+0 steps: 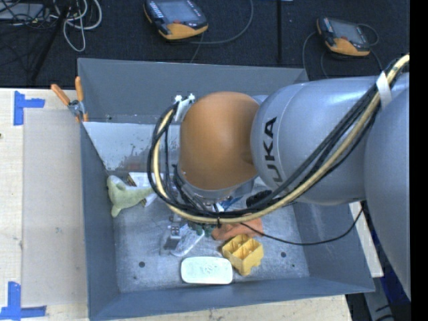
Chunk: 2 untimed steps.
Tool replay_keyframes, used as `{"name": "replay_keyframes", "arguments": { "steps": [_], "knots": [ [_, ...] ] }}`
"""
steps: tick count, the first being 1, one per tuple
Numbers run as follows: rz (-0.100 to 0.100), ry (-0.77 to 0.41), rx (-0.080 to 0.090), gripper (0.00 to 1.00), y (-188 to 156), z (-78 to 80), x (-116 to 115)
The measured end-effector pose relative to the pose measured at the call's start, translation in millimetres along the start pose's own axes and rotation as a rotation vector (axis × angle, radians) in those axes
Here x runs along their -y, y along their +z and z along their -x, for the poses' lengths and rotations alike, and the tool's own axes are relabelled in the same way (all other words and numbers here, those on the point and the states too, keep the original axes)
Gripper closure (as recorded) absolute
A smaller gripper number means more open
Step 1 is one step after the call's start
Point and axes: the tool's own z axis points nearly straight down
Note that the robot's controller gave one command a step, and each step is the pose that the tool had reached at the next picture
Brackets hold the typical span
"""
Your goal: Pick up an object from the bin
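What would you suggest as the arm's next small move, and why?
Probably a short sideways shift over the white rounded block: the gripper sits low over bare bin floor, and that block seems the closest thing, just beside it toward the near wall.

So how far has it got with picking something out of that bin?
Nothing is out yet: the pale green toy, white oblong piece, yellow block and orange thing all lie on the bin floor. The gripper is down low among them, near the white piece. Taking hold of one and lifting it out is left.
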Motion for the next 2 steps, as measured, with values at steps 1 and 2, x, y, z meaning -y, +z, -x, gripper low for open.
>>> {"name": "replay_keyframes", "arguments": {
  "steps": [1,2],
  "knots": [
    [-0.003,0.108,-0.007,0.0,6.3,2.8,-14.0],
    [-0.004,0.103,-0.005,0.0,-45.3,4.1,-13.2]
  ]
}}
